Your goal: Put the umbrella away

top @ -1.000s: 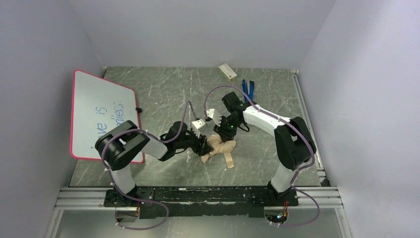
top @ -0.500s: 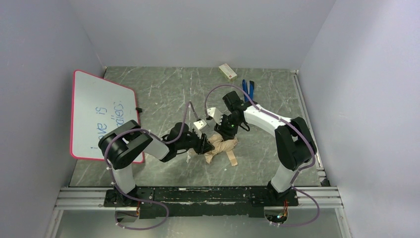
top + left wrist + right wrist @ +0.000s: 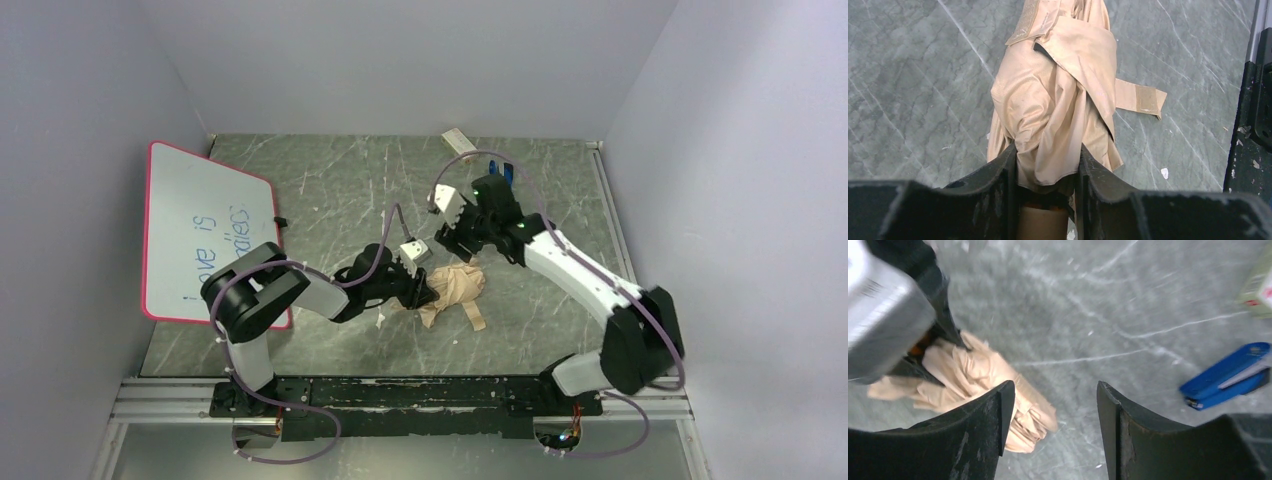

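The beige folded umbrella (image 3: 458,283) lies bundled on the marble table, with its long strap (image 3: 473,319) trailing toward the near edge. My left gripper (image 3: 424,288) is shut on the umbrella's handle end. In the left wrist view both fingers pinch the fabric (image 3: 1058,90) just above the tan handle knob (image 3: 1041,223), and the strap (image 3: 1140,98) lies loose to the right. My right gripper (image 3: 458,243) hovers open and empty just beyond the umbrella. In the right wrist view the umbrella (image 3: 979,376) sits left of and below my right gripper (image 3: 1055,410).
A whiteboard with a pink rim (image 3: 200,230) leans at the left. A small white box (image 3: 455,134) and a blue stapler (image 3: 1228,377) lie at the back, partly behind the right arm. Black rails (image 3: 1255,100) run along the table's near edge.
My right arm has risen and drawn back from the umbrella toward the far side. My left gripper has shifted the umbrella slightly to the right.
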{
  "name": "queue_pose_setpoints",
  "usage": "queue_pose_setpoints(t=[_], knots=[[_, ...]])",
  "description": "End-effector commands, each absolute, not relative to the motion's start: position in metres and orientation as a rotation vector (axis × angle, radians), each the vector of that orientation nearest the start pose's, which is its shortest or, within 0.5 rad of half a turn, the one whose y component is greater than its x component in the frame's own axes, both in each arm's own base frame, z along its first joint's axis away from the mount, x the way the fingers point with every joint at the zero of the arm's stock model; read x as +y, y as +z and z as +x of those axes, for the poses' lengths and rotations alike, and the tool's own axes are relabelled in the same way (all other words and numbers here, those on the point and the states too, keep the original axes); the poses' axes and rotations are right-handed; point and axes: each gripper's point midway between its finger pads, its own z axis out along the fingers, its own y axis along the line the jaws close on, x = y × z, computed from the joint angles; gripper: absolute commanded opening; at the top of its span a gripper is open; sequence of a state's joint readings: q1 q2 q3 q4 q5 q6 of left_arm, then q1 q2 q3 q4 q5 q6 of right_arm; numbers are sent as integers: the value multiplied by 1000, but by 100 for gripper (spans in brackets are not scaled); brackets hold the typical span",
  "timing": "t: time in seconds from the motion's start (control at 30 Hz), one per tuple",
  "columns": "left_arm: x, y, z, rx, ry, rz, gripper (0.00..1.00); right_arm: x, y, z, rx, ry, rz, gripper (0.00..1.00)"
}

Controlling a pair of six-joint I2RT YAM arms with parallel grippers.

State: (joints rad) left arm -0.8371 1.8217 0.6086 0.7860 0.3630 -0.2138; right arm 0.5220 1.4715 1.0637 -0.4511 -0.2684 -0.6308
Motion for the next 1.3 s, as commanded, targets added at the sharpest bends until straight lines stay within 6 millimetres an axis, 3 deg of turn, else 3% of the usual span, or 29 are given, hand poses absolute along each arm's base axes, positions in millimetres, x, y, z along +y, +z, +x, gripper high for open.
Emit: queue_pose_setpoints(t=[0.0, 0.1, 0.17, 0.27, 0.43, 0.57, 0.63, 0.77, 1.0, 1.27], knots=[[-324, -42, 201, 2221, -869, 962, 5, 217, 176, 328, 1827, 299, -1109, 64], [-325, -38, 203, 2217, -858, 963, 5, 209, 191, 325, 1853, 335, -863, 64], [-325, -37, 205, 2222, -843, 958, 5, 199, 198, 322, 1899, 385, -591, 63], [-324, -35, 207, 2223, -828, 948, 5, 178, 194, 311, 2019, 443, -188, 61], [-322, -29, 213, 2204, -765, 950, 5, 147, 151, 268, 2254, 426, 219, 60], [-321, -24, 215, 2193, -709, 959, 5, 121, 117, 235, 2311, 394, 634, 61], [-320, -24, 214, 2192, -671, 962, 5, 113, 98, 219, 2337, 383, 760, 61], [-317, -24, 218, 2213, -613, 931, 5, 110, 68, 197, 2392, 387, 842, 61], [-322, -23, 218, 2226, -585, 895, 5, 109, 25, 173, 2533, 354, 756, 59], [-324, -21, 219, 2221, -570, 900, 5, 119, 14, 166, 2583, 421, 692, 53]])
